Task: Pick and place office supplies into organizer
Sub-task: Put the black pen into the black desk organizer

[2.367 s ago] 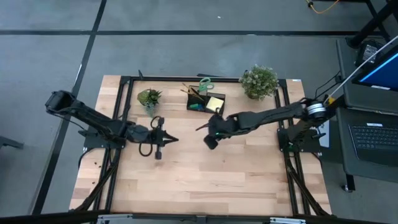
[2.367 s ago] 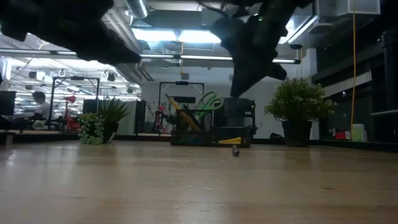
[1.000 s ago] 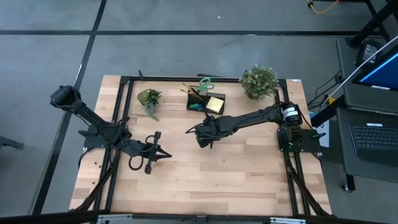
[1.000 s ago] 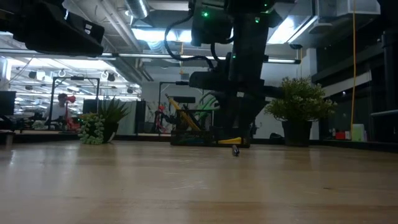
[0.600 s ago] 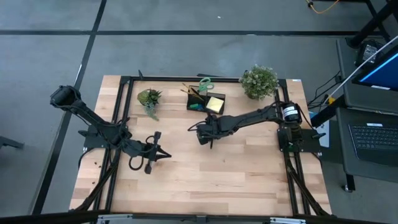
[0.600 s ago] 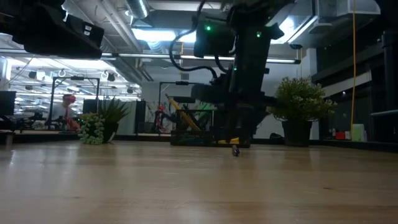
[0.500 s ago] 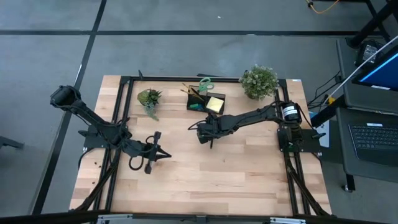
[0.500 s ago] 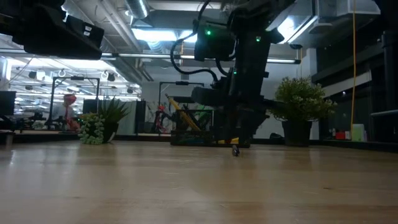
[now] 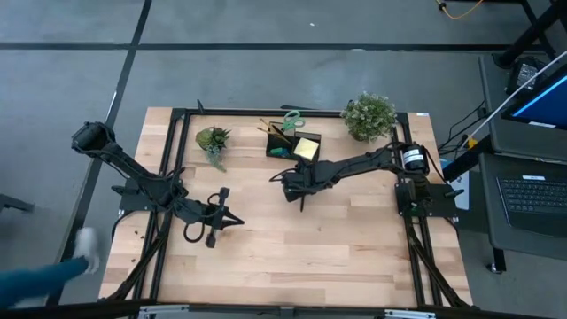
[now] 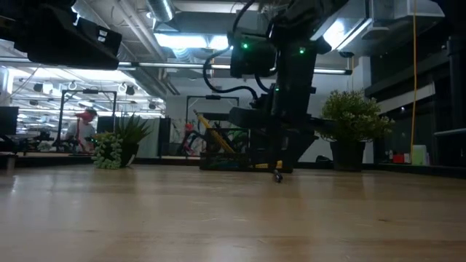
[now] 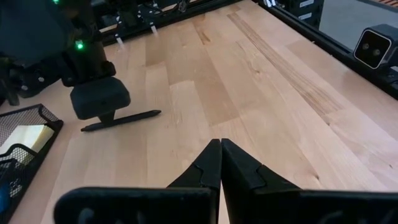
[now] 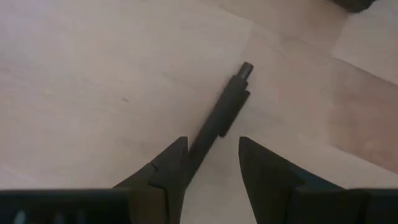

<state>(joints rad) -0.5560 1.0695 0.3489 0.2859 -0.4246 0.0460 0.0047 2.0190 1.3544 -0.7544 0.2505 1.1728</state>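
Far left edge of the high view there's a person's sleeve and hand (image 9: pixel 75 257) blurred just off the table (image 9: pixel 292 257); next along, the left gripper (image 9: pixel 232 222) is held well above the left half of the wood, well away from everything, fingers pressed flat together with nothing between them, which the left wrist view shows pretty clearly (image 11: pixel 219 163); behind it, a small potted plant (image 9: pixel 213 140) stands near the back edge. Middle of the table is where it's happening; the right gripper (image 9: pixel 299 197) points down at a black pen (image 12: pixel 219 118) lying flat on the wood just in front of the organizer (image 9: pixel 294 146); its fingers (image 12: pixel 166 167) are spread, one either side of the pen's near end, and I honestly can't tell if they're touching it; the pen looks to be resting on the table, not lifted. The organizer is at the back centre with a yellow sticky pad (image 9: pixel 307 148) in its tray and green scissors (image 9: pixel 291 119) poking out of the taller bit; right of it, a bushier plant (image 9: pixel 369 116).
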